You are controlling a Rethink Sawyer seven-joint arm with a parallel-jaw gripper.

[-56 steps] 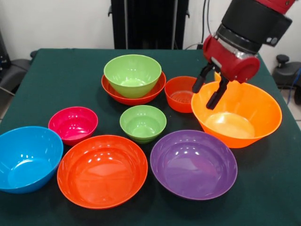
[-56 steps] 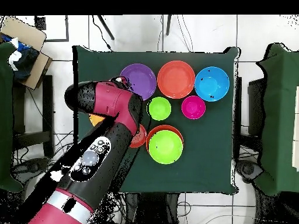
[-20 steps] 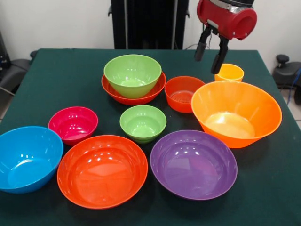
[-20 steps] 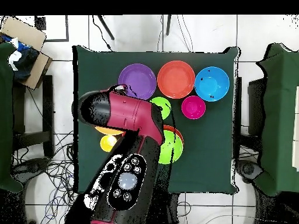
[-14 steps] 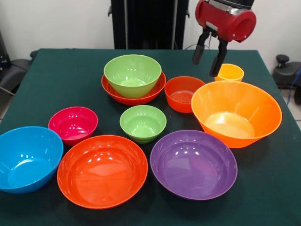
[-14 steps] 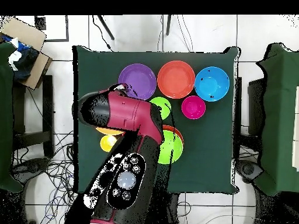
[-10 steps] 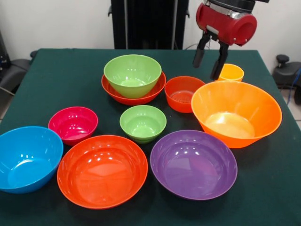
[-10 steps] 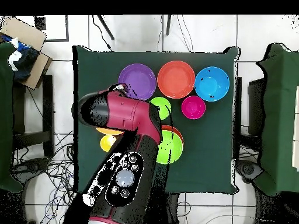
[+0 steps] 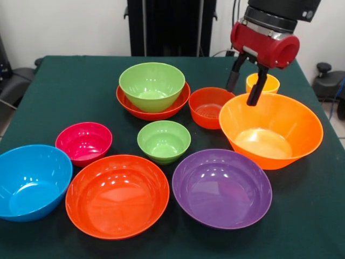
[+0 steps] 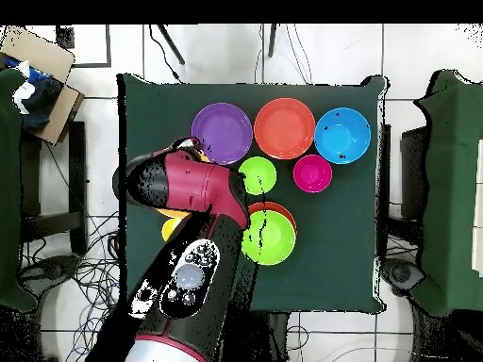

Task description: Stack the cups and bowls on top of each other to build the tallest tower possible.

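Bowls [image 9: 221, 188] on dark green table [image 9: 64, 86] (tiled floor [image 10: 321, 52] around), fingers [image 9: 256, 91] apart, empty

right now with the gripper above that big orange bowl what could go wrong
The open gripper hangs by the far rim of the large orange bowl; coming down off-centre, it might tip or shove the bowl rather than grip it.

The yellow cup and the small red-orange bowl sit close by, so a pushed bowl could knock them.

The lime green bowl sits nested in the wide red-orange bowl; a large bowl set on top may wobble.
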